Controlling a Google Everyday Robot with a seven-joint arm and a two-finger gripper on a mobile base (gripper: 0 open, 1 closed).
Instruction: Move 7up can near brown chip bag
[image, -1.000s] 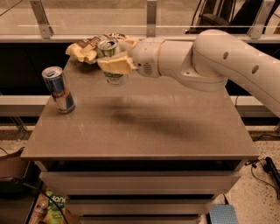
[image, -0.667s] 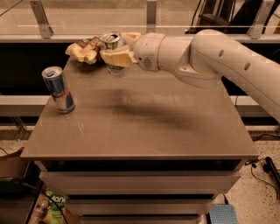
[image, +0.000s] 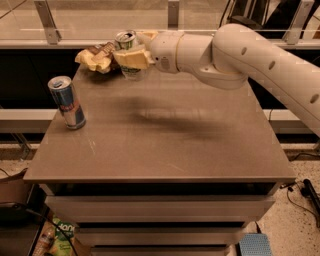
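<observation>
Camera view, the table: We see a flat brown table top (image: 165, 145) with three things on or over it.
The arm: A fat white robot arm (image: 260, 55) reaches in from the right, along the far side of the table.
The gripper: The pale yellow two-finger gripper (image: 131, 58) is near the far left corner of the table, just beside the bag.
The jaws: They are pinching the can from both sides.
The task's thing: The short, stout white-and-green metal 7up can (image: 125, 38) is in the gripper. It is tipped a little, and its silver top shows above the fingers.
On the table or not: The can's bottom does not touch the table.
The goal: The wrinkly foil brown chip bag (image: 95, 56) with pale yellow ends lies at the far left corner. It is just left of the can, touching it or very close.
The other can: A tall slim blue and silver can (image: 67, 102) stands upright near the left edge, well apart from the gripper.
Step in hand: We think the carrying is nearly done, because the can is right next to the bag.
Next move: We think the can must go down flat and upright. Then the jaws must let go softly, so it does not tip over.
Containers: The two cans and the bag could hold things, but we cannot see inside any of them.
</observation>
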